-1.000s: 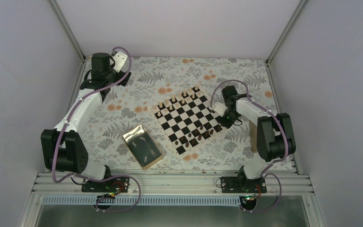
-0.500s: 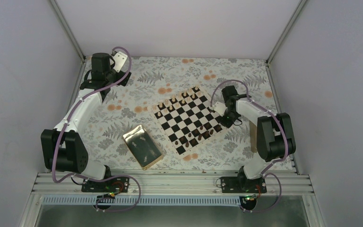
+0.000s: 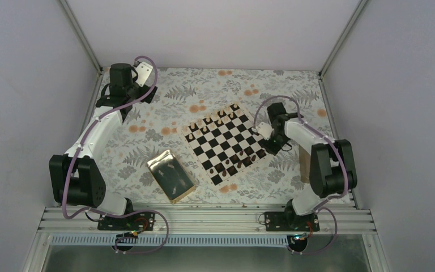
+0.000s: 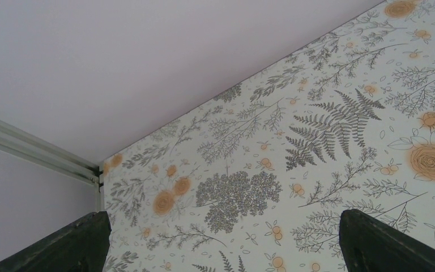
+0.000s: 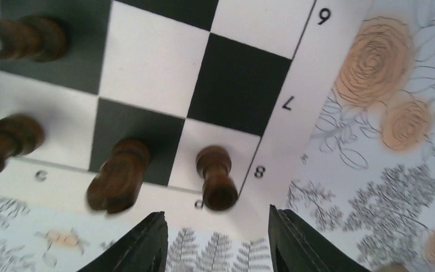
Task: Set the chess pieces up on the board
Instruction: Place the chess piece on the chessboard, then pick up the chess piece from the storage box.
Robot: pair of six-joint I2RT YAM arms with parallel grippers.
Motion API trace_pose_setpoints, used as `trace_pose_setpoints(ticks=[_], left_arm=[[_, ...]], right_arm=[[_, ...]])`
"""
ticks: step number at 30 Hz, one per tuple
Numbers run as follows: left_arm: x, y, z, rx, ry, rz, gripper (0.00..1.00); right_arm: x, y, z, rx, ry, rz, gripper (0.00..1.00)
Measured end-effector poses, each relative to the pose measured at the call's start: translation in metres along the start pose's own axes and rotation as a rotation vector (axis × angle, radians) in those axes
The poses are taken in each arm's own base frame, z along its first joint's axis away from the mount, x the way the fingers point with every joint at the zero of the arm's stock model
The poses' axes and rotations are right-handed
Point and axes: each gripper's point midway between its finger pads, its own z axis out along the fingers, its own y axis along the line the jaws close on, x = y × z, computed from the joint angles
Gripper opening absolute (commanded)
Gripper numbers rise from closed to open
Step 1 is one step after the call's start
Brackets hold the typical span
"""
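Note:
The chessboard (image 3: 224,141) lies turned at the table's middle. Light tan pieces (image 3: 220,121) stand along its far edge and dark brown pieces (image 3: 239,160) along its near right edge. My right gripper (image 3: 272,148) hovers at the board's right corner, open and empty. In the right wrist view its gripper (image 5: 217,233) sits just outside the board rim (image 5: 288,107), above a dark piece (image 5: 216,177) on the corner square by the 8 mark. A dark knight (image 5: 117,174) and other dark pieces (image 5: 12,137) stand to its left. My left gripper (image 4: 221,243) is open over bare cloth at the far left.
A shiny gold tray (image 3: 170,175) with a few small pieces lies near the front, left of the board. A tan box (image 3: 304,161) stands behind my right arm. The floral cloth (image 4: 294,141) covers the table, and grey walls close it in.
My right gripper has stayed at the board's right corner and its jaws have opened wider. The left arm has not moved.

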Motion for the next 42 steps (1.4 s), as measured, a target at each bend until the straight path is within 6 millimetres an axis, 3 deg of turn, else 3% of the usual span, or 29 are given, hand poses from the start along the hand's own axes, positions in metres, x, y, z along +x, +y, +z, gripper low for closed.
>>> trace_pose_setpoints(ticks=[3,7,9,11,15,19,24,33,42], left_arm=[[0.0,0.0,0.0,0.0,0.0,0.0,1.0],[-0.003,0.002,0.0,-0.001,0.0,0.001,1.0],[-0.01,0.004,0.001,-0.002,-0.004,0.003,1.0],[-0.017,0.008,0.004,-0.005,-0.013,0.004,1.0],[-0.024,0.009,0.009,-0.003,-0.013,0.007,1.0],[-0.021,0.006,0.009,0.004,-0.001,0.009,1.0],[-0.021,0.006,0.009,0.005,-0.001,0.009,1.0],[-0.022,0.004,0.009,0.008,-0.003,0.01,1.0],[-0.022,0.001,0.01,0.012,-0.002,0.013,1.0]], right_arm=[[0.004,0.0,-0.02,0.011,-0.022,0.002,0.52],[0.017,-0.017,-0.064,0.076,-0.072,0.033,0.54],[0.032,-0.029,-0.077,0.113,-0.064,0.065,0.54],[0.061,-0.043,-0.084,0.147,-0.012,0.119,0.54],[0.111,-0.063,-0.085,0.171,0.103,0.227,0.53],[0.147,-0.075,-0.087,0.197,0.194,0.294,0.53],[0.162,-0.078,-0.086,0.209,0.237,0.3,0.51],[0.195,-0.06,-0.068,0.144,0.327,0.315,0.47],[0.205,-0.037,-0.042,0.026,0.389,0.25,0.45]])
